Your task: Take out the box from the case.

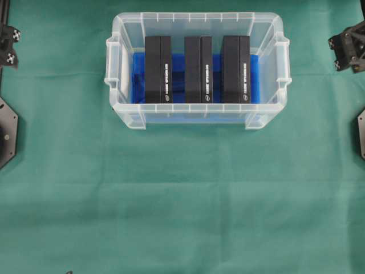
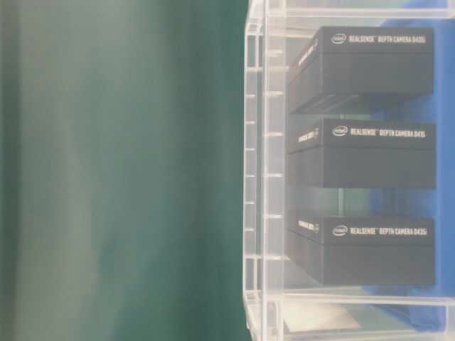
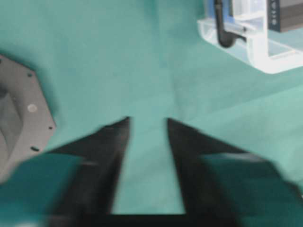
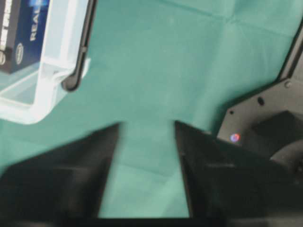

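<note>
The case [image 1: 197, 18], a clear plastic bin lined with a blue sheet, stands at the back middle of the green cloth. Three black boxes stand side by side in it: left [image 1: 158, 69], middle [image 1: 198, 69], right [image 1: 236, 69]. The table-level view shows them through the case wall [image 2: 256, 177]. My left gripper [image 3: 147, 120] is open over bare cloth, well short of the case corner [image 3: 255, 47]. My right gripper [image 4: 147, 124] is open too, with only cloth between its fingers and the case corner [image 4: 42, 80] off to its upper left.
Both arms sit back at the table's far edges, left [image 1: 8, 43] and right [image 1: 349, 48]. Their base plates are at the left edge [image 1: 7, 131] and the right edge [image 1: 360, 131]. Green cloth [image 1: 182, 200] covers the table in front of the case.
</note>
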You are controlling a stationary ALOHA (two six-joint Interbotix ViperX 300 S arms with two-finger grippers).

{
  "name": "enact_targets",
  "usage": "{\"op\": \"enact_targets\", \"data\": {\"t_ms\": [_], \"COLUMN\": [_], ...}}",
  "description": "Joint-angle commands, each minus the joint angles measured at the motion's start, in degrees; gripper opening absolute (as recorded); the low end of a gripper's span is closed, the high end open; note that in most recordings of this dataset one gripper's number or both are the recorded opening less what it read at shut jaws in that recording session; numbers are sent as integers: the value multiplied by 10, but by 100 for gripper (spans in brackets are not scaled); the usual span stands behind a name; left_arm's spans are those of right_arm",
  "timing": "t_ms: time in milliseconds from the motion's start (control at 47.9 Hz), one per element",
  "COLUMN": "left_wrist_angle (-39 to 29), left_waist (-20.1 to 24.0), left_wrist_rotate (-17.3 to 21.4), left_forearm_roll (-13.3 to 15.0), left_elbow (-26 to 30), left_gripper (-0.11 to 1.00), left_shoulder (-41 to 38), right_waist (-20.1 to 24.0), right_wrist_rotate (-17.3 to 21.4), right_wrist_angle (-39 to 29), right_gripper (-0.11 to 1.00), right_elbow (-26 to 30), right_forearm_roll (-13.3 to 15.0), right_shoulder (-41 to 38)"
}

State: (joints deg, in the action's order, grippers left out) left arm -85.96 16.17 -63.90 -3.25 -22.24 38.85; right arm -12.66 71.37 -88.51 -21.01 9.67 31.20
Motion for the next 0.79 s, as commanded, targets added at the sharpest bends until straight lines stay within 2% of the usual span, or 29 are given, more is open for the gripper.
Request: {"op": "enact_targets", "data": {"t_ms": [0,42,83,167,772], "left_wrist_angle": [6,4,2,-2,-3], "left_waist": [0,1,1,0,0], "left_wrist_rotate": [-3,-4,-9,-18,-27], "left_forearm_roll": [1,1,2,2,2], "left_elbow": [1,0,0,0,2], "left_gripper": [53,68,81,97,96], "left_shoulder": [10,12,14,12,4], "right_waist": [-1,-1,-1,-1,-1], "right_wrist_rotate": [6,12,17,25,34], "right_wrist_angle": [-2,-3,-3,-3,-4], "right_gripper": [71,84,92,94,93], "right_elbow": [1,0,-1,-1,-1], "right_forearm_roll": [1,1,3,6,5], "right_shoulder": [2,2,2,2,0]}}
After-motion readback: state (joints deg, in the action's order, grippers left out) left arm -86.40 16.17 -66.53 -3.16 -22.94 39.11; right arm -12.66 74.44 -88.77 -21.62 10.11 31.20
